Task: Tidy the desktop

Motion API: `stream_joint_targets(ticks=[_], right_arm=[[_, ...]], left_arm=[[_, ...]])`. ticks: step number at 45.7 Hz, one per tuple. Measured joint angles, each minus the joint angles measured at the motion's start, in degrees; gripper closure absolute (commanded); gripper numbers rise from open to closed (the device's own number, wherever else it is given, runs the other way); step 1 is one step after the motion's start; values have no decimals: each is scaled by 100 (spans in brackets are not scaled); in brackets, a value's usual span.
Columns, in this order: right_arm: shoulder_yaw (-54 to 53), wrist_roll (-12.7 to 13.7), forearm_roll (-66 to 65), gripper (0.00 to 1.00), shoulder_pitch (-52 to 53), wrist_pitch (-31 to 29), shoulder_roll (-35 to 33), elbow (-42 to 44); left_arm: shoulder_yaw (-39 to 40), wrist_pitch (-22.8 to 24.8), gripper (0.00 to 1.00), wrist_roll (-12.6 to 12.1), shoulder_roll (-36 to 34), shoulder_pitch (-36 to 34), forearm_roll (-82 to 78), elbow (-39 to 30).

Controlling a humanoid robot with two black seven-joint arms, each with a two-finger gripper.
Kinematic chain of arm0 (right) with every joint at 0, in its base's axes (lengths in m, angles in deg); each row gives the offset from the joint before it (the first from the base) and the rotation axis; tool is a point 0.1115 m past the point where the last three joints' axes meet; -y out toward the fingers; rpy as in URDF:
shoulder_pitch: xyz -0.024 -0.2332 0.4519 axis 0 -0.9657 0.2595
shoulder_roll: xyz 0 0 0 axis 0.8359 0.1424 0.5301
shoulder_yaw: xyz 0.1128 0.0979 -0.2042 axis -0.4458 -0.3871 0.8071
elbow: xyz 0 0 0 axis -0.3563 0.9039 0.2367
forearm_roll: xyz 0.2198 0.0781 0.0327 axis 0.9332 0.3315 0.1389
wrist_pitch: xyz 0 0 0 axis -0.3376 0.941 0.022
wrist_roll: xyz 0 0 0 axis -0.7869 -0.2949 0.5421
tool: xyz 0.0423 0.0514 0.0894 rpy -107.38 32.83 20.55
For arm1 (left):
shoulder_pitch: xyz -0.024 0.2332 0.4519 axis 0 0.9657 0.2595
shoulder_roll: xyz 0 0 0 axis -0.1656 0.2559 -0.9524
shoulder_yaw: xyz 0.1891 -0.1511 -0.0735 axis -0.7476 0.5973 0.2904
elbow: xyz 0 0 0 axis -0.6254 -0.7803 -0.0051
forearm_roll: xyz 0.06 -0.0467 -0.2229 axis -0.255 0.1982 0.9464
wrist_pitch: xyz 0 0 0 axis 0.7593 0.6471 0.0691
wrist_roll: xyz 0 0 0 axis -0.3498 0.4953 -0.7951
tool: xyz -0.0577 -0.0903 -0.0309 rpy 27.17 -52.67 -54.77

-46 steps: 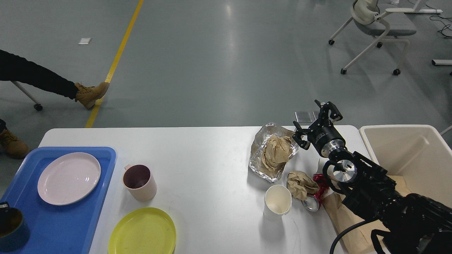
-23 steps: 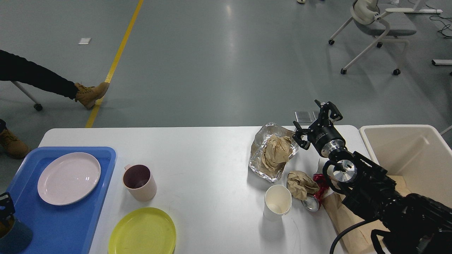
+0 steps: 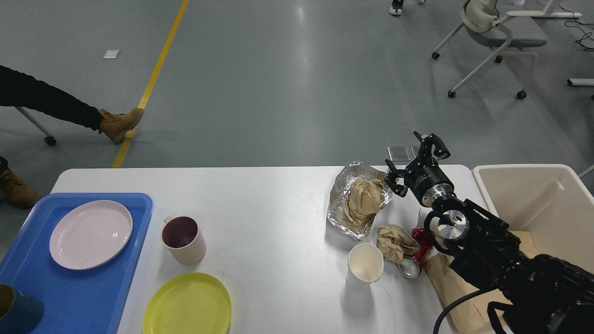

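The white desktop (image 3: pixel 269 204) holds dishes on the left and rubbish on the right. My right gripper (image 3: pixel 414 157) is open and empty, hovering at the table's far edge just right of a foil sheet (image 3: pixel 338 208) that holds crumpled brown paper (image 3: pixel 364 199). Nearer me lie a crumpled paper ball (image 3: pixel 394 241), a crushed red can (image 3: pixel 415 260) and a white paper cup (image 3: pixel 365 265). A pink mug (image 3: pixel 183 240) and a yellow plate (image 3: pixel 188 304) stand left of centre. My left gripper is out of view.
A blue tray (image 3: pixel 93 297) at the left holds a pink plate (image 3: pixel 90 234) and a dark blue cup (image 3: pixel 16 311). A cream bin (image 3: pixel 538 199) stands at the right edge. A brown paper bag (image 3: pixel 452 292) lies under my right arm. A person's legs and chairs are on the floor beyond.
My left gripper, seen over the dark blue cup at the tray's near left corner, has drawn back out of view, leaving the cup on the tray. My right arm has barely moved.
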Motion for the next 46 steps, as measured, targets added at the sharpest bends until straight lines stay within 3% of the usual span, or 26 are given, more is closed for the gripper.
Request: stream_joint_targets(ticks=[6,12,22,35,46], right_arm=[[-4,0,2,0,0,0,-1,0],[-5,0,2,0,0,0,-2,0],[-3,0,1,0,0,0,-2,0],[1,0,2,0,0,0,-2,0],[1,0,2,0,0,0,-2,0]], left_arm=[[-251,0,19,-21,-201,-922,0,-177],[-1072,0,19,34,-135,-2190,29,-386],[-2529,0,19,150,505,-4398,119,-1312],[-3448,0,19,1214,1968,-5603,120,-1980],[-3782,-1,19,1800,2895,-6613,192,-2771]])
